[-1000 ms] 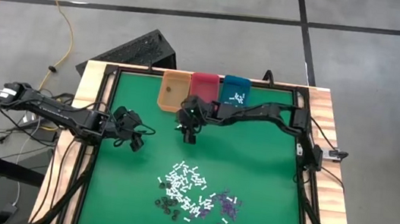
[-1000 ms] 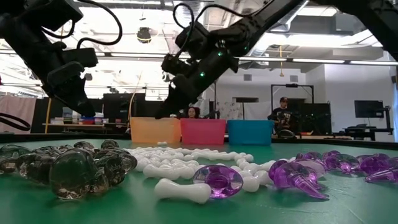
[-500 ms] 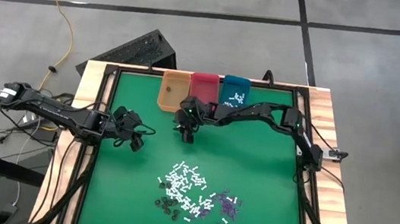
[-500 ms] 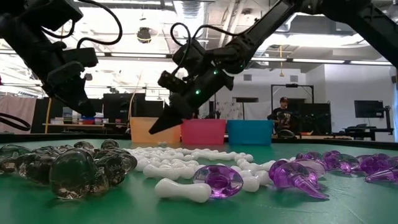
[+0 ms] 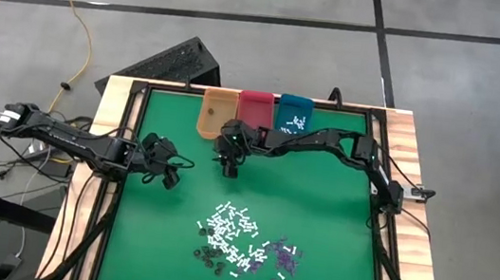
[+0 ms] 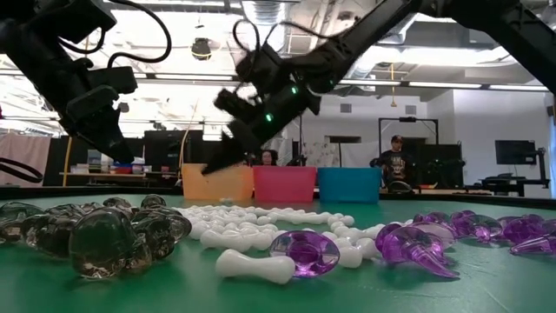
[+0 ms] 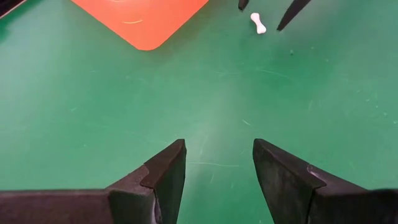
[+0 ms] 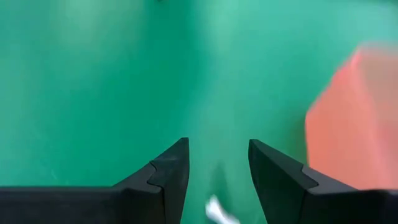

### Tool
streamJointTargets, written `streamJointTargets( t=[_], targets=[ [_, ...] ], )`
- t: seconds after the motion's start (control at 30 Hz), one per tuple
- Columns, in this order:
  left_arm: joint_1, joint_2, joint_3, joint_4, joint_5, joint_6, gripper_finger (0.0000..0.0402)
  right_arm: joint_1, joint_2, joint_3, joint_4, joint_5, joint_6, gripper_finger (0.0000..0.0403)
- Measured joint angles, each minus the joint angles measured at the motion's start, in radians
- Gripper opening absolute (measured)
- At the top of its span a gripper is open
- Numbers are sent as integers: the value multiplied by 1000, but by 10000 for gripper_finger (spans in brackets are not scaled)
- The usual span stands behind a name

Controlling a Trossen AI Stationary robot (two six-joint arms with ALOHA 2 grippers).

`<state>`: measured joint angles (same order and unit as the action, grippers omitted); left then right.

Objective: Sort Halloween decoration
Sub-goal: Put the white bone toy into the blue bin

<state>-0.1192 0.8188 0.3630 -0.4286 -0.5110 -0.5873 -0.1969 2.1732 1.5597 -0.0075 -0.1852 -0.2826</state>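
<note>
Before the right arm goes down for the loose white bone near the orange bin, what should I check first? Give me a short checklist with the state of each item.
1. Right claw open: ok.
2. Right claw empty: ok.
3. Loose white bone lying alone on the green mat: ok.
4. Bone centred between the right claw's fingers: cannot tell; only its tip shows.
5. Orange bin clear of the descent: cannot tell; it is close beside.
6. Left claw open, waiting apart at the mat's left: ok.

The right end effector [image 8: 218,163], fingers apart, hovers over green table [image 8: 93,81]; orange bin [image 8: 351,118] beside it.
</note>
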Motion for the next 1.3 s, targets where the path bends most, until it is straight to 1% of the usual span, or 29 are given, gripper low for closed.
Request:
streamJointTargets(
  t=[0.07, 0.17, 0.27, 0.37, 0.47, 0.57, 0.67, 0.7, 0.77, 0.87, 0.93, 1.03, 1.3],
  targets=[
    [0, 0, 0, 0, 0, 0, 179, 1, -3, 27, -27, 0, -1, 194],
    [0, 0, 0, -4, 0, 0, 179, 12, -3, 80, -151, -14, -3, 194],
    [0, 0, 0, -8, 2, 10, 179, 39, -20, 148, -360, -66, -3, 194],
    [0, 0, 0, -8, 9, 23, 179, 93, -53, 204, -629, -76, 3, 194],
    [0, 0, 0, -4, 9, 23, 179, 153, -66, 205, -807, -88, 93, 194],
    [0, 0, 0, 3, 9, 22, 179, 213, -67, 179, -941, -82, 166, 194],
    [0, 0, 0, 3, 10, 18, 179, 275, -68, 140, -969, -70, 194, 194],
    [0, 0, 0, 2, 9, 18, 179, 294, -68, 124, -961, -52, 196, 194],
    [0, 0, 0, 2, 9, 19, 179, 325, -68, 93, -914, 4, 198, 194],
    [0, 0, 0, 2, 9, 18, 179, 342, -68, 76, -846, 98, 200, 194],
    [0, 0, 0, 2, 9, 18, 179, 346, -69, 71, -798, 132, 210, 194],
    [0, 0, 0, 2, 10, 18, 179, 343, -69, 69, -766, 139, 229, 194],
    [0, 0, 0, 2, 9, 5, 179, 341, -68, 69, -747, 137, 222, 187]
  ],
)
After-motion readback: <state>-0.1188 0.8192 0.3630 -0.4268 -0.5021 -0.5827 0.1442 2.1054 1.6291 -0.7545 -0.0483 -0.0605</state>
